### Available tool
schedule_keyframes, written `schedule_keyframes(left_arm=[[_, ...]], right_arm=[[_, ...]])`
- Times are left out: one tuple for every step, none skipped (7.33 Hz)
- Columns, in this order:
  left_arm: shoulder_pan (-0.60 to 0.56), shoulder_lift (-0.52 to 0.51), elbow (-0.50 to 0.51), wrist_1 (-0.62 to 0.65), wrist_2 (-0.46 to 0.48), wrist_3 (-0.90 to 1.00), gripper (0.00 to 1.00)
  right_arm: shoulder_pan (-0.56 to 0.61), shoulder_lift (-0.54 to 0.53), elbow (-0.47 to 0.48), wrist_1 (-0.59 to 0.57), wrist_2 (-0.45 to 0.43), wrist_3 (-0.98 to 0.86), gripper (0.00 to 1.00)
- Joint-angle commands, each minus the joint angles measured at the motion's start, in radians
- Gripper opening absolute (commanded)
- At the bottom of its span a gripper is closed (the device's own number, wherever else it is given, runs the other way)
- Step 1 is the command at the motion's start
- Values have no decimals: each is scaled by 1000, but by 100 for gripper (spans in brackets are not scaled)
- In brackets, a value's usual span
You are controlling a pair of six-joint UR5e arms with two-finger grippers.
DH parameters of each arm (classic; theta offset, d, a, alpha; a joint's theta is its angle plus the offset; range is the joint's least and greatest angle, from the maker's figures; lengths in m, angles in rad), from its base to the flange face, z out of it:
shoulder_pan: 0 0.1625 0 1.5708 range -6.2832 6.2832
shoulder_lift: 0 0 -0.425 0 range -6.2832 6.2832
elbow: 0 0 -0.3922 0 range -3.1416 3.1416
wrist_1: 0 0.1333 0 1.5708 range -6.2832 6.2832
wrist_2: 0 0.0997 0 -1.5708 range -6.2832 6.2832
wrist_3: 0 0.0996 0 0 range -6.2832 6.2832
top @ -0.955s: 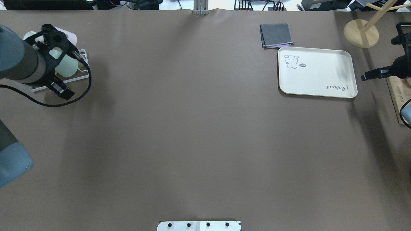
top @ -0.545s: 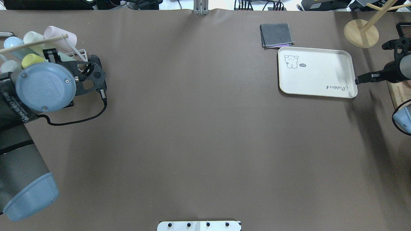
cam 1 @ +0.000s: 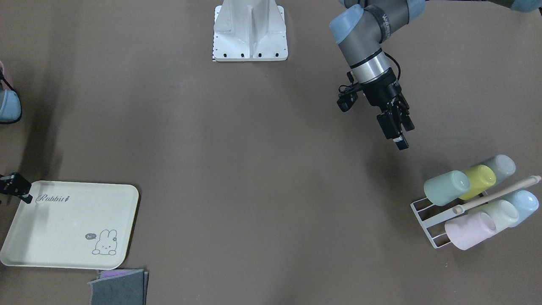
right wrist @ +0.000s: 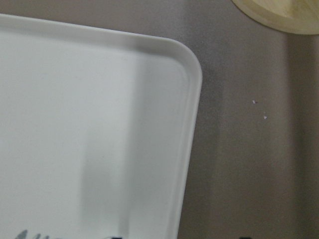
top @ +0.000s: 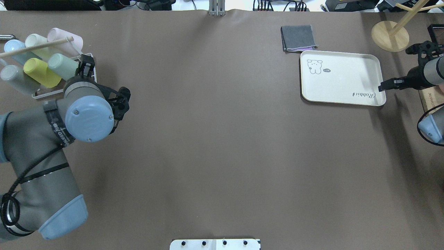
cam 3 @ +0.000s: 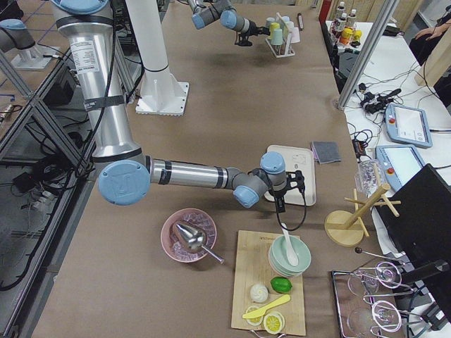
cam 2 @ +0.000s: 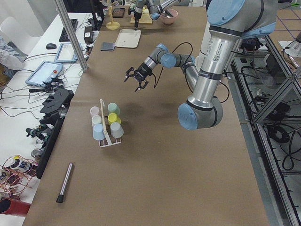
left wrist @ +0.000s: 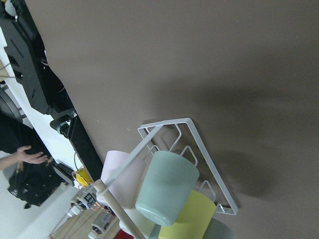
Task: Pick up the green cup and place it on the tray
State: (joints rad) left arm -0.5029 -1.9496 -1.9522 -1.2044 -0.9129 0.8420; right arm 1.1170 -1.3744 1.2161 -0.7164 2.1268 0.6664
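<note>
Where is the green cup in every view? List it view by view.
Front-facing: green cup, lower right.
Overhead: upper left.
Exterior left: left of centre.
Exterior right: top centre, far and tiny.
Left wrist: bottom centre, large.
Right wrist: not in it.
Shared landmark: the yellow cup right beside it.

overhead, the left arm hides most of the left tool [top: 86, 66]; the tray [right wrist: 99, 99] overruns the right wrist view's edges.
</note>
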Motion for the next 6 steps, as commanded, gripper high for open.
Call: schedule_keyframes(left_arm=[[17,50,47,-58,69,172,96],[18,90,61,-95,96,198,93],[18,139,70,-183,98,216,94],[18,205,79,-305,98,218,96],[17,213,122,-355,100,218,96],[17,216,143,-398,127,218,96]], right_arm=[[-2,23,-33,0,-1,1,82],[-2,28,-42,0,-1,1,78],[-3,31,-47,0,-1,1,71],[-3,35,-50,0,1,1,60],[-3,35,-50,0,1,1,51],[-3,35,-50,0,1,1,46]])
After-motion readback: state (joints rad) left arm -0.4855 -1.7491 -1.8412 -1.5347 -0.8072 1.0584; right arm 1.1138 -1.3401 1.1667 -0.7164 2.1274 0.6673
